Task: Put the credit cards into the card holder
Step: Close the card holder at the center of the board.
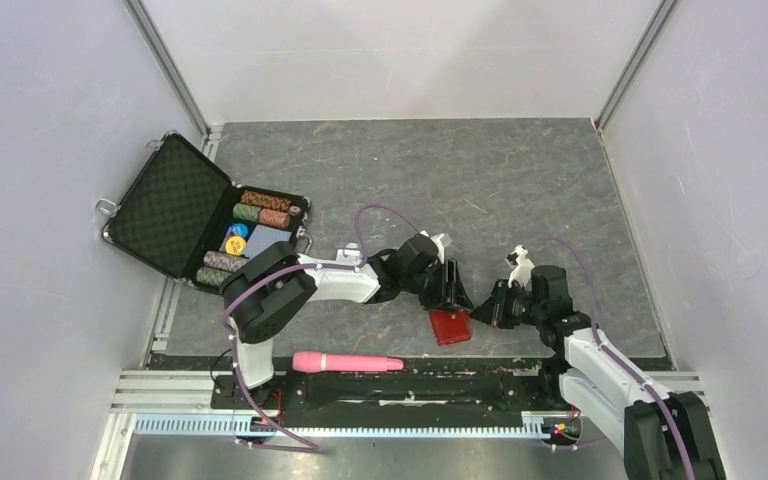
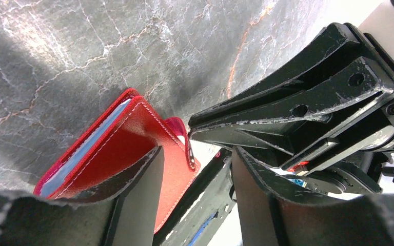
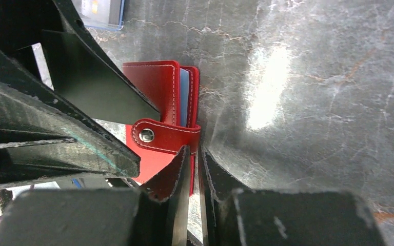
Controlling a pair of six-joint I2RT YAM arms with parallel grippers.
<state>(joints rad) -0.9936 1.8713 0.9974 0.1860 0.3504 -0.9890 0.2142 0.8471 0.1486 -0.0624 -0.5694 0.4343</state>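
one red card holder [image 1: 451, 326], snapped closed with pale blue pockets showing along its edge, is at the near edge of the grey table [image 1: 520, 180], between both hands. left hand [image 2: 197, 169] is spread wide beside its cover; right hand [image 3: 195, 154] is pinched nearly closed on its tab edge.

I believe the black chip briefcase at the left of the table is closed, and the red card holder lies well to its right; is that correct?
Not quite. The black chip briefcase is open, not closed: its lid is tipped back and the chip stacks inside show in the top external view. The rest holds, since the red card holder does lie well to its right.
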